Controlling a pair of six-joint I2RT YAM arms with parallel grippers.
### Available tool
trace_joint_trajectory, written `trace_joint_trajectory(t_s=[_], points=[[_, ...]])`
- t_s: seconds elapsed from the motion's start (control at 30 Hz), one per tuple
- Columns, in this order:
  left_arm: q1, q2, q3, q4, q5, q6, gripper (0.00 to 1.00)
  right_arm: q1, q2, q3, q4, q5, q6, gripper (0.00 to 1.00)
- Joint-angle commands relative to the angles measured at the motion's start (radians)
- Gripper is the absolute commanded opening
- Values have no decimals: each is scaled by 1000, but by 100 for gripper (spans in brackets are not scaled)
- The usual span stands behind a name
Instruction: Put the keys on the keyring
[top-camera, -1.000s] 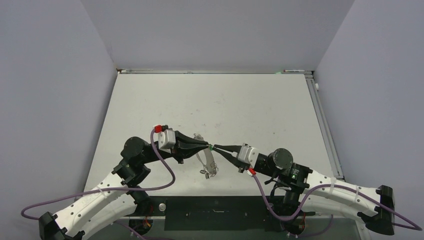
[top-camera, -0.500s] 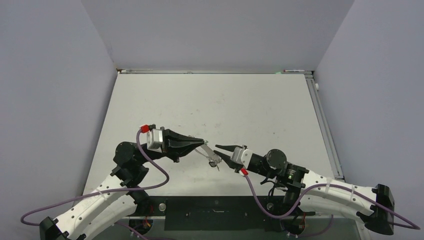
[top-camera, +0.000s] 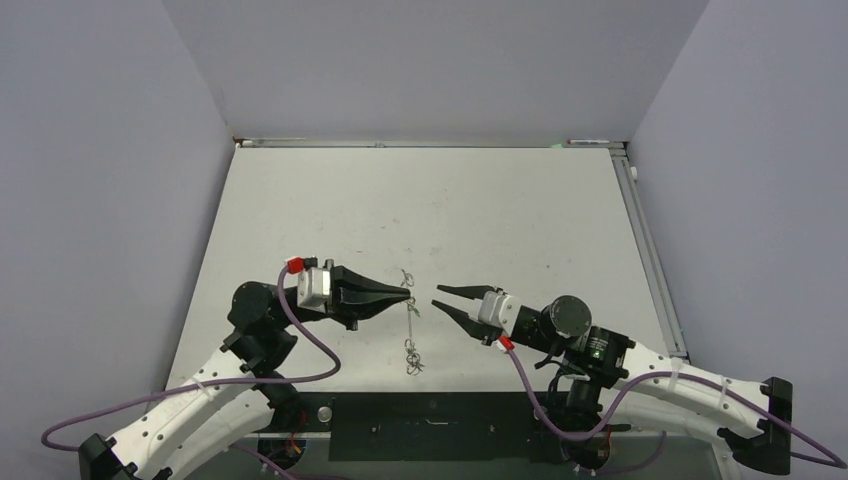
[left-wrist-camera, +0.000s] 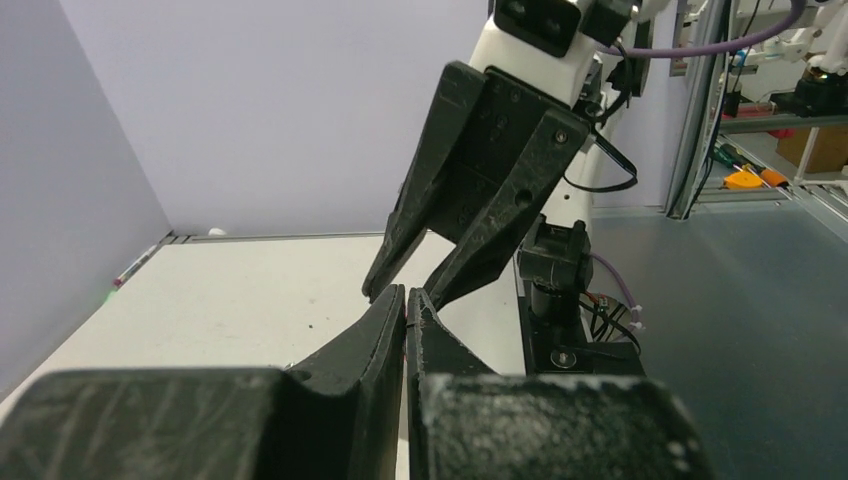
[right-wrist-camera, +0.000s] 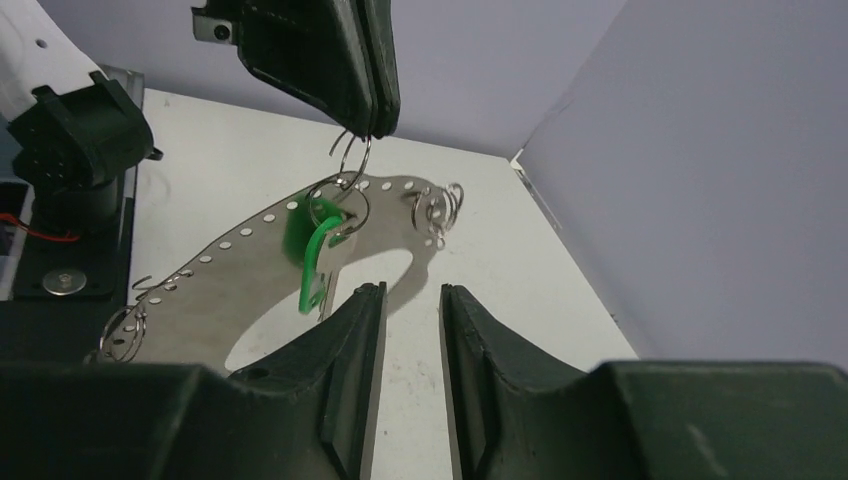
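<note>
Right claw (top-camera: 436, 296) apparently released keyring (right-wrist-camera: 240, 262).

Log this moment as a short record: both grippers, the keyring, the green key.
left gripper: shut, pinching a small wire ring at the keyring's top
right gripper: open, empty, facing the keyring without touching it
keyring: flat perforated metal loop, hanging from the left gripper above the table
green key: dangling near the keyring's top
split rings: small, threaded through the keyring's holes
</note>
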Motion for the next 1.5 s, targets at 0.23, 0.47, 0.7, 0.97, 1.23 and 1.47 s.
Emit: trace_joint_trajectory(t_s=[0.23, 0.47, 0.7, 0.97, 1.23, 1.47], points=[[6, 10, 54, 49, 103, 9, 0, -6, 4, 101, -137, -185, 102, 39], [6, 8, 57, 0, 44, 43, 0, -7, 24, 73, -108, -77, 170, 45], [6, 32, 101, -227, -251, 133, 0, -6, 137, 40, -114, 282, 454, 45], [7, 70, 148, -388, -614, 184, 29, -6, 368, 103, -248, 417, 740, 42], [14, 77, 164, -449, -767, 208, 52, -6, 549, 120, -317, 336, 821, 36], [15, 76, 166, -458, -766, 217, 53, -6, 711, 188, -326, 302, 787, 36]])
